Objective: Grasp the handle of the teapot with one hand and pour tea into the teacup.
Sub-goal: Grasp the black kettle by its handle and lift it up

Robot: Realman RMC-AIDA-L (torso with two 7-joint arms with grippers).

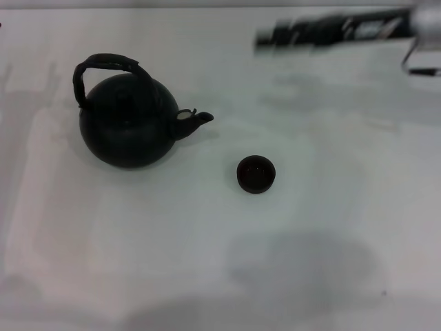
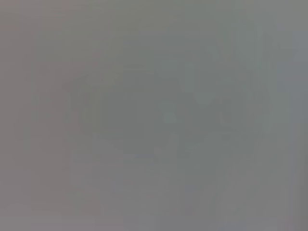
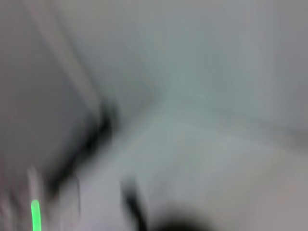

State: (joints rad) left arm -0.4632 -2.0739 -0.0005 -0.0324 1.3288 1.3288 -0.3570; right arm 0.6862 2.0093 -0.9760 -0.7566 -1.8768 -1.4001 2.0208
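Observation:
The large round black teapot stands upright at the left of the white table, its short spout pointing toward the cup. Its rough arched handle rises over the body with nothing holding it. The small dark teacup sits upright to the right of the spout, apart from the pot. My right arm reaches in from the far right corner as a blurred dark bar, and the right gripper at its end is well behind and above the cup. The left gripper does not show. The left wrist view shows only a flat grey surface.
The white table stretches around both objects. A faint shadow lies on the near middle of it. The right wrist view is smeared, with dark streaks and a green light at one corner.

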